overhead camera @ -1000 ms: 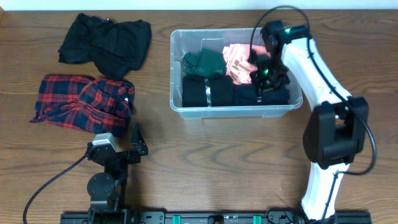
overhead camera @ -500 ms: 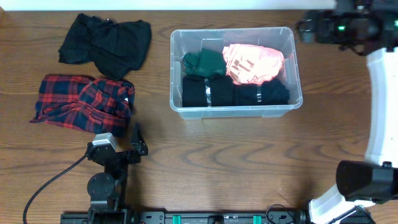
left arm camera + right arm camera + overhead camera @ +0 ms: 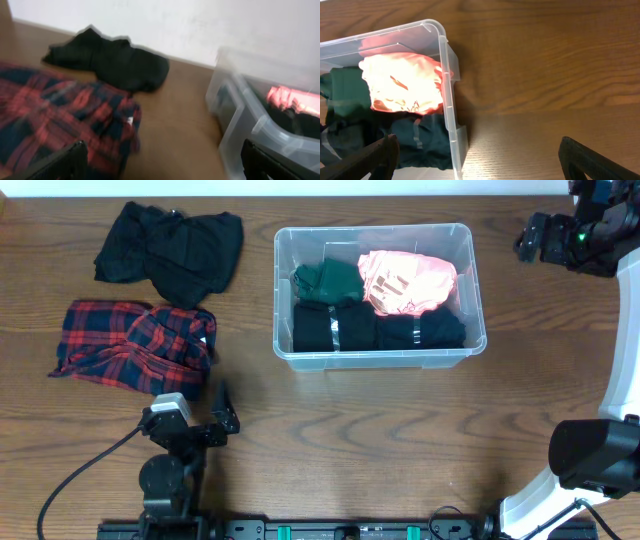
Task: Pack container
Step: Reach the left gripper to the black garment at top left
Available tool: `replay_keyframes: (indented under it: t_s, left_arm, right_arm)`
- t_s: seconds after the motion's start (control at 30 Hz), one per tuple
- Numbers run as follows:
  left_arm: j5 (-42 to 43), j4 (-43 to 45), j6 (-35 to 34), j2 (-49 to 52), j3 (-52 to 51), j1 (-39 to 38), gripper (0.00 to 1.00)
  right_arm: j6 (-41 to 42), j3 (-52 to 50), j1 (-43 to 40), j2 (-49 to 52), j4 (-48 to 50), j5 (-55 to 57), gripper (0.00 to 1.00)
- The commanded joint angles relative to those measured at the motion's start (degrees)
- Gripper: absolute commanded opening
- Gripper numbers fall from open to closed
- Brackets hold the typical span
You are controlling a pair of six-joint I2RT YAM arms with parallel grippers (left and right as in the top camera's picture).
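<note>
Overhead, the container sits centre, part-filled, a pink garment on top. Right end effector, beyond its far right corner, and left end effector are both spread, empty. Next step is probably fetching the black garment beyond the plaid shirt: descend, pinch a thick fold.

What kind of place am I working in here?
Likely a robot lab bench rather than a home: wood-grain table against a bare white wall, arm mounting rail along its edge, and a clear container of folded clothes.
</note>
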Motion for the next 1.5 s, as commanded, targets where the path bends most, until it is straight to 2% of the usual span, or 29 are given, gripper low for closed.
replay_keyframes:
  t_s: [0.0,0.13,0.3,0.4,0.47,0.6,0.73,1.1,1.27,1.47]
  left_arm:
    - [-2.3,-4.1,0.7,4.5,9.7,0.3,0.98]
    - [-5.5,-13.5,1.9,15.3,25.0,0.3,0.98]
    - [-6.3,-30.2,1.9,31.8,45.1,0.3,0.98]
    - [-5.7,-38.3,1.9,40.2,53.7,0.3,0.98]
    - [-4.4,-39.5,1.8,44.5,56.7,0.3,0.98]
    - [-1.6,-34.1,1.8,50.0,57.4,0.2,0.98]
    - [-0.4,-25.4,5.6,57.1,57.7,0.3,0.98]
    - [-0.7,-7.8,14.2,88.5,65.8,-0.4,0.98]
    - [-5.7,-0.3,20.1,97.5,66.7,-2.8,0.98]
    - [-9.9,4.3,27.3,104.7,66.7,-5.0,0.98]
  right_arm:
    - [-1.1,-0.1,-0.1,0.0,-0.1,0.8,0.99]
    - [-1.1,-0.1,-0.1,0.0,-0.1,0.8,0.99]
    - [-1.1,-0.1,-0.1,0.0,-0.1,0.8,0.99]
    - [-1.1,-0.1,-0.1,0.0,-0.1,0.8,0.99]
    - [-1.1,-0.1,0.0,0.0,-0.1,0.8,0.99]
    - [-1.1,-0.1,0.0,0.0,-0.1,0.8,0.99]
    - [-1.1,-0.1,0.0,0.0,-0.1,0.8,0.99]
    - [-1.1,-0.1,0.0,0.0,-0.1,0.8,0.99]
    - [-1.1,-0.1,0.0,0.0,-0.1,0.8,0.99]
    - [-1.1,-0.1,0.0,0.0,-0.1,0.8,0.99]
